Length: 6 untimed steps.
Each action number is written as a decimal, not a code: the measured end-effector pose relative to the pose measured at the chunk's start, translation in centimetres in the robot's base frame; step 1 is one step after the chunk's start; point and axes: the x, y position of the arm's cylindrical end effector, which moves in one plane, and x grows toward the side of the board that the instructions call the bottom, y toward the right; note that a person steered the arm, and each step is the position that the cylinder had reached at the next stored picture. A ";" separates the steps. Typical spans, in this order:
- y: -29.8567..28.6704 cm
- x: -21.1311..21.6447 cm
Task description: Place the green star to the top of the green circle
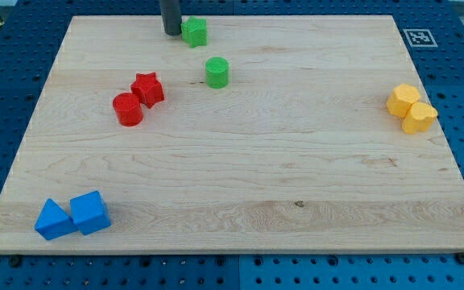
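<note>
The green star (194, 31) lies near the view's top edge of the wooden board (296, 161). The green circle (217, 72) stands a short way below it and slightly to the right, apart from it. My tip (172, 31) rests on the board just left of the green star, close beside it or touching it; the rod rises out of the view's top.
A red star (147, 89) and a red circle (127, 109) touch each other left of the green circle. Two yellow blocks (411, 108) sit together at the right edge. A blue triangle (53, 219) and a blue cube (90, 212) sit at the bottom left.
</note>
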 end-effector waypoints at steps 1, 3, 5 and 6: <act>2.0 -0.6; 6.7 2.6; 6.7 1.6; 6.5 -1.5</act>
